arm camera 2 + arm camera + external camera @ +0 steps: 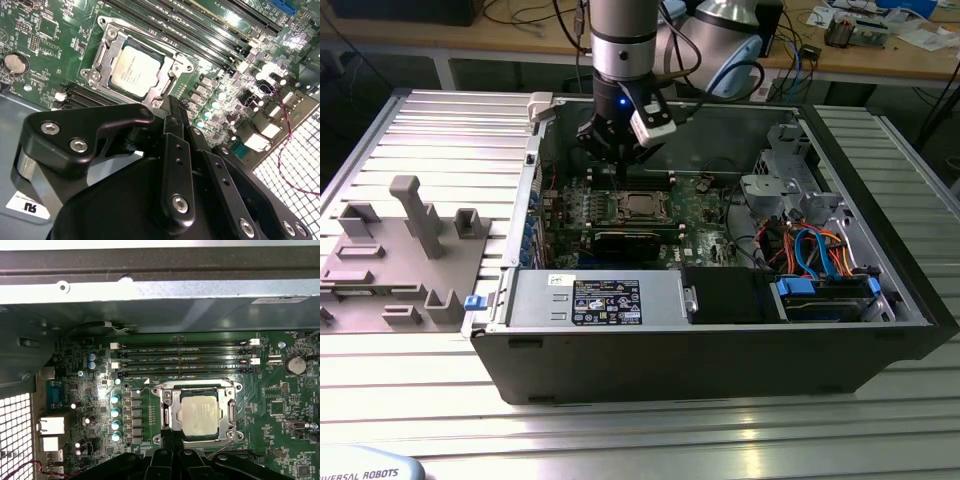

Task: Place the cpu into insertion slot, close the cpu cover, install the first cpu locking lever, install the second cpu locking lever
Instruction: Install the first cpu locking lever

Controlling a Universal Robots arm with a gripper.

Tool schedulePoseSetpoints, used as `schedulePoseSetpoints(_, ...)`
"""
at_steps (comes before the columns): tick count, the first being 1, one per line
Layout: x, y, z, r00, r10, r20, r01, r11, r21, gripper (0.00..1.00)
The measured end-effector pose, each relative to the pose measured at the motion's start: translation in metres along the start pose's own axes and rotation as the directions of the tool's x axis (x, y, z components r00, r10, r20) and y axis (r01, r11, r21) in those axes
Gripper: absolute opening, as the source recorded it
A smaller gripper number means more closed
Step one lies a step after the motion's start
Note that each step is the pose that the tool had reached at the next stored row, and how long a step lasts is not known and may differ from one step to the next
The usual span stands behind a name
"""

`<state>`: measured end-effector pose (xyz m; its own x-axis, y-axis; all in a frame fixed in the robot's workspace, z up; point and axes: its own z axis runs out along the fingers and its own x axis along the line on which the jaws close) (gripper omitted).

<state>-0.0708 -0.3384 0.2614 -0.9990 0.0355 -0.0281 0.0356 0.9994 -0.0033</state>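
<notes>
- Black two-fingered gripper on the grey robot arm: inside the open black computer case, just above the green motherboard; fingers drawn together, holding nothing.
- Small square silvery-grey cpu: seated in the square metal-rimmed insertion slot.
- Thin silvery frame-shaped cpu cover: lying flat around the chip.
- Fingertips: just beside the socket's edge.

Even overhead light; the ribbed silver aluminium tabletop shines softly, glare whitens the green motherboard in the second wrist view, and the black pincer looms large
</notes>
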Motion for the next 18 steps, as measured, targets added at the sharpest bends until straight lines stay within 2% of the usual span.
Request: schedulePoseSetpoints(18, 0.0095, -0.0003, -0.0003, 1.0, 0.0, 0.0, 0.0, 1.0, 0.0, 0.11)
